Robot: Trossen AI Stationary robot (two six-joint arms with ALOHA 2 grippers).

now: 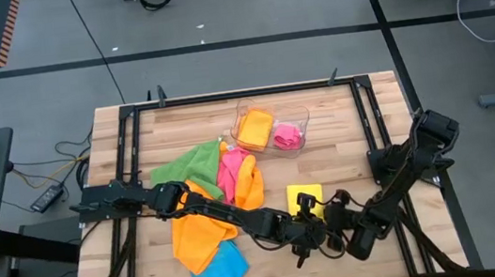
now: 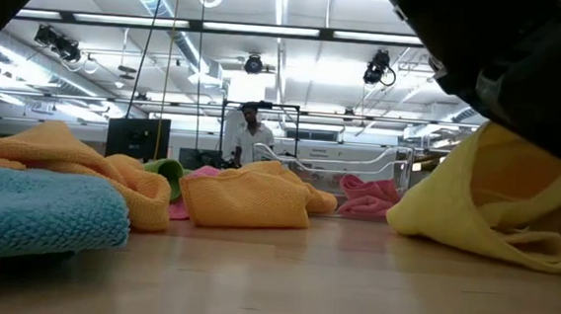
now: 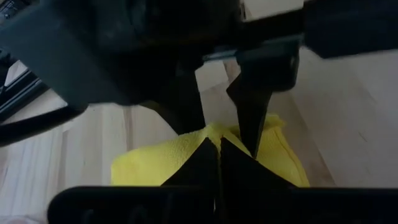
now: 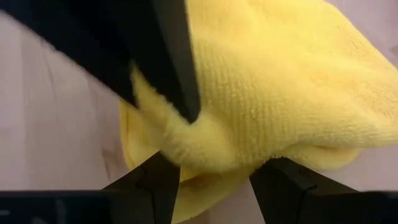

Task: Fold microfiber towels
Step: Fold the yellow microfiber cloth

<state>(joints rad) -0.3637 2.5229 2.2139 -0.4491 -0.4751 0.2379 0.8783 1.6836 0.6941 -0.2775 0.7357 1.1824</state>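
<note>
Both end effectors meet over the small soft yellow microfiber towel (image 1: 305,198) near the front of my pale wooden worktop (image 1: 342,136): the left end effector (image 3: 219,149) has its fingers pressed together, pinching a raised ridge of that cloth, while the right end effector (image 4: 214,171) stands with fingers spread, the cloth's edge lying between them. I judge the task to be in its early part: this towel is partly doubled over, and a loose heap of unfolded cloths remains to the left, namely a green towel (image 1: 189,160), a pink towel (image 1: 230,169), an orange towel (image 1: 198,234) and a blue towel (image 1: 219,273). Further orange and pink cloths lie in a clear plastic tray (image 1: 299,113) at the back. Beyond the worktop, a lit workshop hall holds a standing person (image 2: 252,135).
</note>
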